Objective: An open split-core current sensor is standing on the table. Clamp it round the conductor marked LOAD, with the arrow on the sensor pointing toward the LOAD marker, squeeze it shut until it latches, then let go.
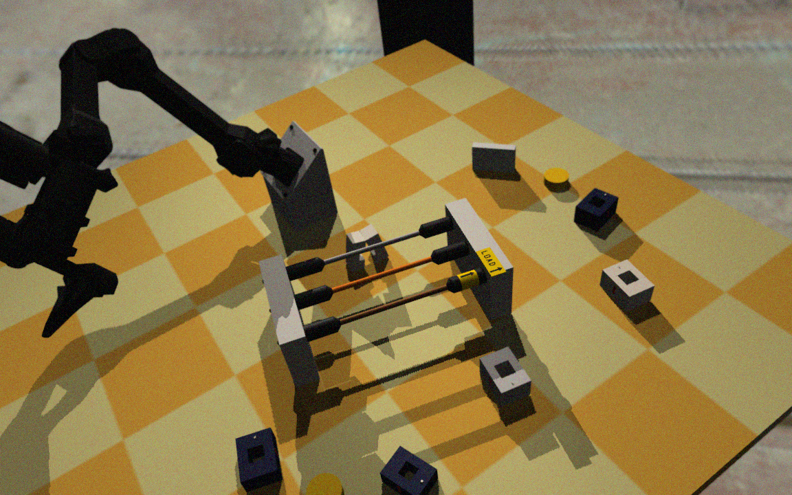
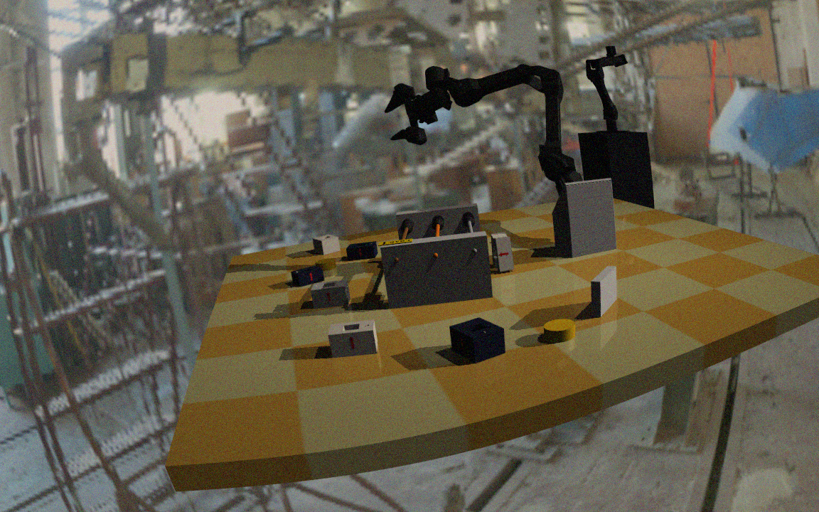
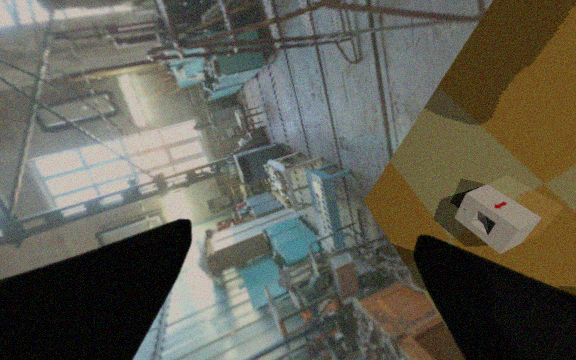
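The open sensor (image 1: 355,258) (image 2: 500,244) is a pale grey block standing upright behind the conductor rack; its red arrow shows in the exterior view, pointing left. The LOAD conductor (image 1: 399,302) is the brown copper rod nearest the top camera, with a yellow arrow sleeve (image 1: 467,279) at its right end. The LOAD marker (image 1: 489,260) (image 2: 395,242) is a yellow label on the rack's right wall in the top view. My gripper (image 1: 7,321) (image 2: 390,124) (image 3: 304,237) is wide open and empty, high above the table and well away from sensor and rack.
Two other rods, orange (image 1: 374,271) and grey (image 1: 374,245), run beside the LOAD conductor. A tall grey box (image 1: 306,215) (image 2: 591,219) stands by the arm's base. Closed blue (image 1: 592,215) (image 2: 475,343) and white blocks (image 1: 631,294) (image 2: 361,343), yellow discs (image 1: 556,177) and an upright plate (image 1: 493,162) stand around.
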### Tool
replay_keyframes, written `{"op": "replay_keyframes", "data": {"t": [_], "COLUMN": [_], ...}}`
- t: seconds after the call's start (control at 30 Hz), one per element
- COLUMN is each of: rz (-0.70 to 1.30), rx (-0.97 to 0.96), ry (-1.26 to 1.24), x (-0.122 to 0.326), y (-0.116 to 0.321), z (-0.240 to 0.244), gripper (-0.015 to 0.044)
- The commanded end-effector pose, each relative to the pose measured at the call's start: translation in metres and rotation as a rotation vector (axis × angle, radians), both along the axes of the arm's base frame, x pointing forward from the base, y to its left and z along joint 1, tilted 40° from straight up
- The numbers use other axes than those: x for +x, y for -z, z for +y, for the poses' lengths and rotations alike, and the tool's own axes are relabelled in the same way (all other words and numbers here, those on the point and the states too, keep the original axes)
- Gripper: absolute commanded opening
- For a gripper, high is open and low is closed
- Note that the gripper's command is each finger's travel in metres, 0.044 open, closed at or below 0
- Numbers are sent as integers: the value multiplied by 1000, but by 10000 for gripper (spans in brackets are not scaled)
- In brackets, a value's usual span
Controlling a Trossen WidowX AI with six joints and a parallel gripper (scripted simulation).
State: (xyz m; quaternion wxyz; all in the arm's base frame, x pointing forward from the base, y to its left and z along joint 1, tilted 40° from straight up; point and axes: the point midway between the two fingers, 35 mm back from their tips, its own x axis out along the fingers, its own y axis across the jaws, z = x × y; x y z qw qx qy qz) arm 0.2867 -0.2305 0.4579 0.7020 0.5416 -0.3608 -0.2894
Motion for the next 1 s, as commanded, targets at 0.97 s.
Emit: {"op": "replay_keyframes", "data": {"t": [0.97], "rz": [775], "rx": [-1213], "ry": [-623], "x": [32], "y": [137], "z": [231], "gripper": [440]}}
